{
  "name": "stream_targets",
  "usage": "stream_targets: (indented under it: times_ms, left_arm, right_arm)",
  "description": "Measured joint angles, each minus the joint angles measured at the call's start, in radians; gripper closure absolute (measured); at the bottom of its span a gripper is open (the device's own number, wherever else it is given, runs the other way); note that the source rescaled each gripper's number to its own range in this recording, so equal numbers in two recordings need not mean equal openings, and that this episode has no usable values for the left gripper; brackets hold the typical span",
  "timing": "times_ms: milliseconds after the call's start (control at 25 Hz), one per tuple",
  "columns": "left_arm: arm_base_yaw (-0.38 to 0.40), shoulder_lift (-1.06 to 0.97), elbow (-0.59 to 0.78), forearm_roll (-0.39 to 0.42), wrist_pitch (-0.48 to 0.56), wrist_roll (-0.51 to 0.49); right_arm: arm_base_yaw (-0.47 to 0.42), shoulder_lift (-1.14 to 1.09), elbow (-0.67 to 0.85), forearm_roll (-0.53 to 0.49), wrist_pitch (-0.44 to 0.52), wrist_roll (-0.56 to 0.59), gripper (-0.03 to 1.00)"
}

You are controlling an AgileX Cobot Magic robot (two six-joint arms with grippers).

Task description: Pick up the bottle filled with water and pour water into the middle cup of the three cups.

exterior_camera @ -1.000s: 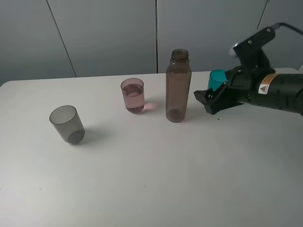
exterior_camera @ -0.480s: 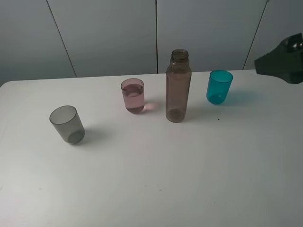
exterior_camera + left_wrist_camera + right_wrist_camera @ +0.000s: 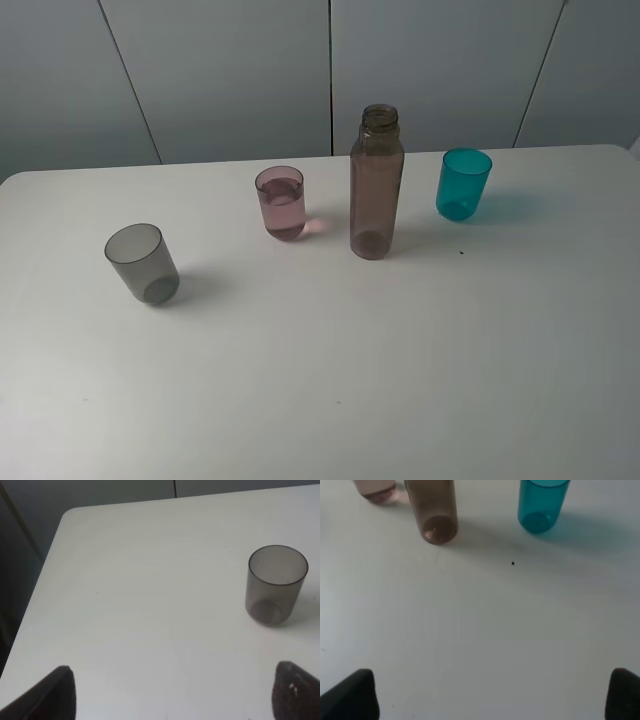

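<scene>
The bottle point(image 3: 377, 190) stands upright and uncapped on the white table point(image 3: 400, 380), its base also showing in the right wrist view point(image 3: 432, 510). Just left of it the pink middle cup point(image 3: 281, 203) point(image 3: 375, 490) holds some liquid. The teal cup point(image 3: 463, 184) point(image 3: 540, 505) stands to the right, the smoky grey cup point(image 3: 143, 263) point(image 3: 276, 585) at the near left. Neither arm appears in the exterior view. My right gripper point(image 3: 487, 700) is open, well back from the bottle and teal cup. My left gripper point(image 3: 175, 700) is open, short of the grey cup.
A small dark speck point(image 3: 461, 251) point(image 3: 513, 563) lies on the table near the teal cup. The table's left edge and rounded corner point(image 3: 65, 517) show in the left wrist view. Grey wall panels point(image 3: 330, 70) stand behind the table.
The right arm, which stood beside the bottle in front of the teal cup, has pulled away to the right and left the exterior view. The teal cup is uncovered; bottle and cups stay put.
</scene>
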Motion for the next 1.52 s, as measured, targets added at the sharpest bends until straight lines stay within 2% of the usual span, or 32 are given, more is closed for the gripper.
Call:
stream_targets:
  times_ms: [320, 840, 1240, 1520]
  left_arm:
    - [0.000, 0.000, 0.000, 0.000, 0.000, 0.000]
    - [0.000, 0.000, 0.000, 0.000, 0.000, 0.000]
    - [0.000, 0.000, 0.000, 0.000, 0.000, 0.000]
    - [0.000, 0.000, 0.000, 0.000, 0.000, 0.000]
  right_arm:
    - [0.000, -0.258, 0.061, -0.004, 0.020, 0.000, 0.02]
    - [-0.006, -0.305, 0.069, -0.046, 0.014, 0.066, 0.02]
    - [-0.160, -0.305, 0.069, -0.056, 0.014, 0.070, 0.02]
    - [-0.165, -0.305, 0.069, -0.056, 0.014, 0.070, 0.02]
